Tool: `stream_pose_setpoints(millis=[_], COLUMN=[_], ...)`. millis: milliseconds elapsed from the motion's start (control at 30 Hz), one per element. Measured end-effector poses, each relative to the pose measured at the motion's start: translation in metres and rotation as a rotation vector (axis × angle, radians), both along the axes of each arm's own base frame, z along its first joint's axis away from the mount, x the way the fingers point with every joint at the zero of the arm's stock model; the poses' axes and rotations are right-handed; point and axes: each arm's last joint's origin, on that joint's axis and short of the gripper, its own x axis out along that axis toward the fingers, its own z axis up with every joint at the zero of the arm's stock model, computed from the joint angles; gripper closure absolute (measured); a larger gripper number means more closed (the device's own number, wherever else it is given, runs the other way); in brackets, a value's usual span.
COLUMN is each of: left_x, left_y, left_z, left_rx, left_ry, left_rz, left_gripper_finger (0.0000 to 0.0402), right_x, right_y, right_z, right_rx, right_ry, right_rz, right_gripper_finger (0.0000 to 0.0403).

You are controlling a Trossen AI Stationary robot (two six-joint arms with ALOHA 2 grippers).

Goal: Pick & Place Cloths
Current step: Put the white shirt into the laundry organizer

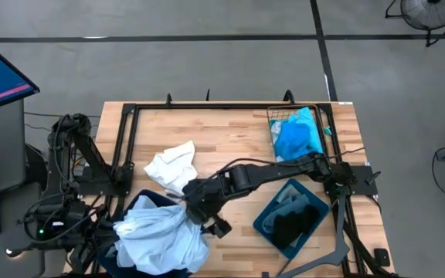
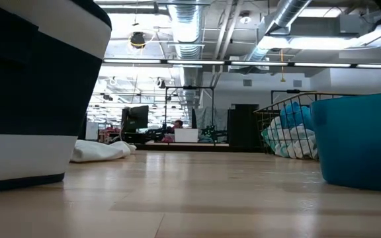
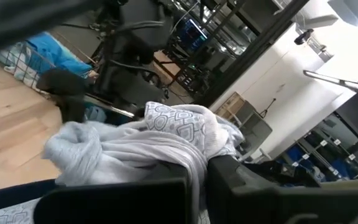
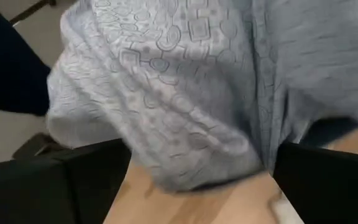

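Note:
A pale blue patterned cloth (image 1: 161, 235) is heaped over the rim of a navy bin (image 1: 141, 202) at the table's near left. My left gripper (image 3: 199, 177) sits at the heap's left side (image 1: 116, 230), shut on the cloth (image 3: 166, 134). My right gripper (image 4: 201, 177) reaches in from the right to the heap's far right edge (image 1: 195, 207). It is open, with a bunch of the cloth (image 4: 185, 93) between its fingers. A white cloth (image 1: 172, 166) lies crumpled on the table. Turquoise and blue cloths (image 1: 296, 135) fill the wire basket. Black and grey cloths (image 1: 296, 218) lie in the teal bin. My left gripper pinches a fold of the pale blue cloth (image 3: 194, 158) in the narrow gap between its two fingers. The rest of the cloth is piled slack beyond the fingertips. My right gripper has the cloth filling the wide space between its fingers (image 4: 92, 174); I cannot tell whether they touch it.
The wire basket (image 1: 275, 116) stands at the far right corner, and the teal bin (image 1: 265, 224) at the near right. A black frame (image 1: 207, 106) runs along the table's far and side edges. Bare wood (image 1: 230, 139) lies in the middle. The low view shows the navy-and-white bin wall (image 2: 32, 99) close up.

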Motion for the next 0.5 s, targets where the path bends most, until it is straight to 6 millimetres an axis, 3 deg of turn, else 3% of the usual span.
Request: stream_pose_setpoints(millis=[133,300,500], left_x=[-0.001,-0.002,-0.002], left_y=[0.000,-0.001,-0.001], left_z=[0.000,-0.001,-0.022], left_rx=[-0.013,-0.016,-0.056], left_ry=[-0.001,-0.002,-0.005], left_rz=[-0.005,-0.011,-0.015], left_gripper_finger=[0.0401,0.0401,0.0401], right_x=[-0.008,-0.017,-0.042], right_y=[-0.009,-0.010,-0.016], right_z=[0.008,0.039,0.072], right_rx=[0.031,0.088,0.090], right_ry=[0.054,-0.054,-0.079], right_rz=[-0.006,0.011,0.015], right_gripper_finger=[0.0049,0.0050,0.0051])
